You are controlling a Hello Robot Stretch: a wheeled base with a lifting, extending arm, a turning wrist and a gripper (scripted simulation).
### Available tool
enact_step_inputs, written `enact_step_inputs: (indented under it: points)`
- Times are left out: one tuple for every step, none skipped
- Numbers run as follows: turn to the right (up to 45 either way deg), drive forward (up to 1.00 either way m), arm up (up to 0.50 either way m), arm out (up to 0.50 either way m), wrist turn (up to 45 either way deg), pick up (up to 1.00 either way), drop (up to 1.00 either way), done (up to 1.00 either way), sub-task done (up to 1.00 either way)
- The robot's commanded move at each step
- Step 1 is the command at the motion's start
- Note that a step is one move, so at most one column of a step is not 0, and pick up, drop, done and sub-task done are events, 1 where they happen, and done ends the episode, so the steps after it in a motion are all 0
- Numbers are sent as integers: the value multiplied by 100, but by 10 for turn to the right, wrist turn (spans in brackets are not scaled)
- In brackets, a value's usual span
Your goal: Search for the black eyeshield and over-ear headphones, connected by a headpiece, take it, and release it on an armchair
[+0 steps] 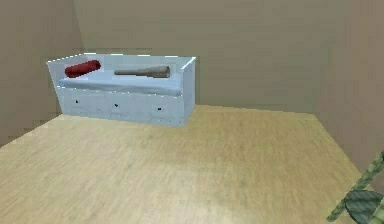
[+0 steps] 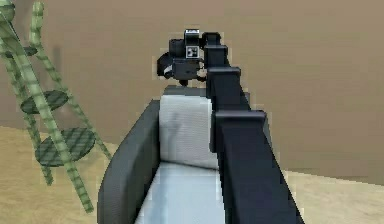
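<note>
In the arm side view my dark arm (image 2: 238,140) rises from the bottom edge and reaches out over an armchair (image 2: 170,165) with a dark grey frame and a pale seat and back cushion. My gripper (image 2: 180,63) shows as a dark lump at the arm's far end, just above the top of the chair's back, beside the white marker squares (image 2: 190,47). Dark shapes cluster at its far end against the tan wall. I cannot tell whether it holds anything.
A green ladder-like stand (image 2: 45,110) with round shelves leans at the arm side view's left; its foot (image 1: 362,200) shows at the forward view's lower right. A white daybed (image 1: 125,88) with drawers holds a red cushion (image 1: 84,69) and a brown bat-like object (image 1: 142,71). Wooden floor lies between.
</note>
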Motion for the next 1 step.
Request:
enact_step_inputs:
  points:
    - [0,0,-46,0,0,0,0,0,0]
